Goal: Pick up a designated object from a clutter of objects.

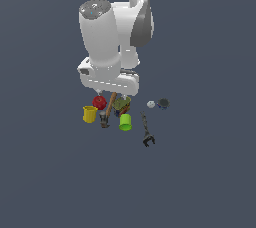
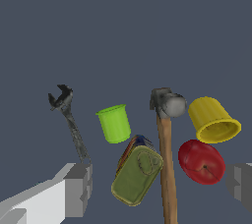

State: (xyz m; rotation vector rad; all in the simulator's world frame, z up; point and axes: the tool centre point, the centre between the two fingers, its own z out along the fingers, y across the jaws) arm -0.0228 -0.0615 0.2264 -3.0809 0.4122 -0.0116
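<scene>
The designated object, a glossy red apple-like ball (image 1: 99, 102) (image 2: 202, 161), rests on the floor among the clutter of objects. Beside it lie a yellow cup (image 1: 89, 114) (image 2: 213, 119) and a wooden-handled hammer (image 1: 107, 109) (image 2: 166, 159). My gripper (image 1: 109, 94) (image 2: 160, 188) hangs just above this group and is open wide. In the wrist view the red ball sits close to one grey finger (image 2: 240, 184), while the other finger (image 2: 78, 188) stands far across, past the olive can (image 1: 121, 104) (image 2: 137, 175). Nothing is held.
A green cup (image 1: 125, 121) (image 2: 114, 123) lies beyond the can. A dark wrench lies toward the exterior view's right. A small white ball (image 1: 151, 104) and a dark round piece (image 1: 163, 103) sit further to that side.
</scene>
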